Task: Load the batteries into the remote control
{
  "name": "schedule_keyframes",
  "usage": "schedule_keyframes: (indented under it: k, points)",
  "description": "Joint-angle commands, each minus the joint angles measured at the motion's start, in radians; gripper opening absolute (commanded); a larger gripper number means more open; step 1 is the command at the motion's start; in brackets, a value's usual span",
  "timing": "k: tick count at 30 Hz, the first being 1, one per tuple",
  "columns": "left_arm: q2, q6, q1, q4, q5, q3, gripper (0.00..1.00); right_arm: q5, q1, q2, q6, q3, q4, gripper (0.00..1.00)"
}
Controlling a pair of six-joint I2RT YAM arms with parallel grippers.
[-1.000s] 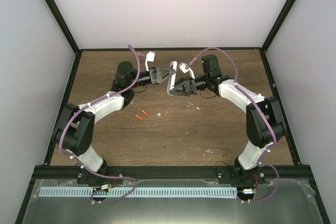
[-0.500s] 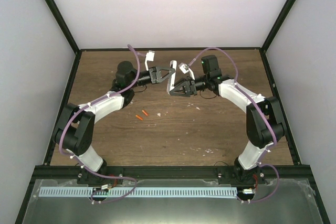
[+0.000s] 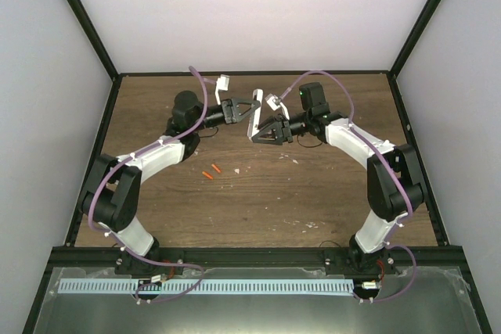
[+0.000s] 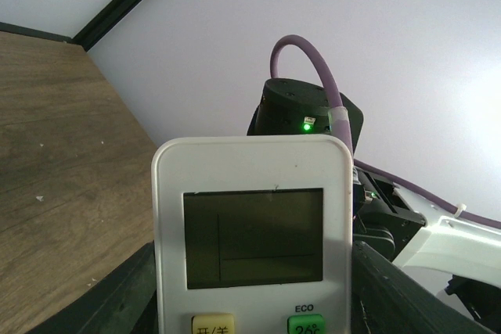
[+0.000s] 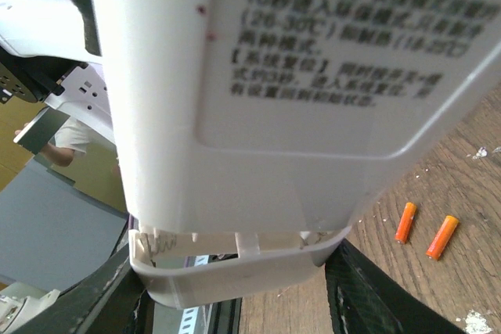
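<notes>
**Item: remote control** point(image 3: 254, 113). White, held clear of the bench point(image 3: 313, 193), toward 12 o'clock of its centre in the top view. It stands roughly on end between the two arms. The display side faces the left wrist camera and the printed label faces the right wrist camera.

**Left gripper** point(image 3: 244, 109). Jaws pinch the remote control from its 9 o'clock side.

**Right gripper** point(image 3: 260, 132). Jaws close on the remote control's lower end from 4 o'clock, one finger on each side edge.

**Battery bay** point(image 5: 235, 260). At the lower end of the back. Its cover looks only partly slid off, and no orange shows inside.

**Batteries** point(image 5: 441, 237). Two orange-red cylinders lie side by side on the bench, apart from each other, toward 7 o'clock of the remote control. Neither gripper touches them.

**Progress.** Early to middle, by judgement: the remote control is lifted and its bay cover partly slid off. Picking up and seating both batteries is not yet done, nor any closing of the bay.
</notes>
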Motion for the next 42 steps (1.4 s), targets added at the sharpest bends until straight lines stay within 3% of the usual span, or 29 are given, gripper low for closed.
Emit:
schedule_keyframes:
  k: [1, 9, 14, 18, 25, 28, 35, 42]
  points:
    - [-0.044, -0.059, -0.001, 0.144, -0.066, 0.045, 0.19, 0.100, 0.040, 0.001, -0.012, -0.026, -0.046, 0.50]
    - [-0.053, -0.068, -0.001, 0.157, -0.064, 0.030, 0.19, 0.120, 0.040, -0.004, 0.050, -0.008, 0.040, 0.51]
    - [-0.079, -0.001, 0.011, 0.079, -0.072, 0.032, 0.19, 0.201, 0.040, -0.008, -0.010, -0.017, -0.050, 0.50]
    - [-0.127, 0.047, 0.064, -0.012, -0.103, 0.015, 0.19, 0.421, 0.040, -0.017, -0.036, -0.011, -0.176, 0.49]
    - [-0.257, 0.270, 0.125, -0.304, -0.185, 0.026, 0.20, 1.039, 0.040, 0.067, 0.050, 0.145, -0.524, 0.43]
    - [-0.283, 0.324, 0.126, -0.369, -0.202, 0.037, 0.20, 1.206, 0.040, 0.132, 0.077, 0.217, -0.661, 0.44]
    - [-0.297, 0.349, 0.126, -0.397, -0.206, 0.032, 0.20, 1.378, 0.042, 0.251, 0.100, 0.283, -0.792, 0.44]
    - [-0.295, 0.351, 0.127, -0.401, -0.205, 0.030, 0.20, 1.412, 0.047, 0.324, 0.089, 0.298, -0.800, 0.45]
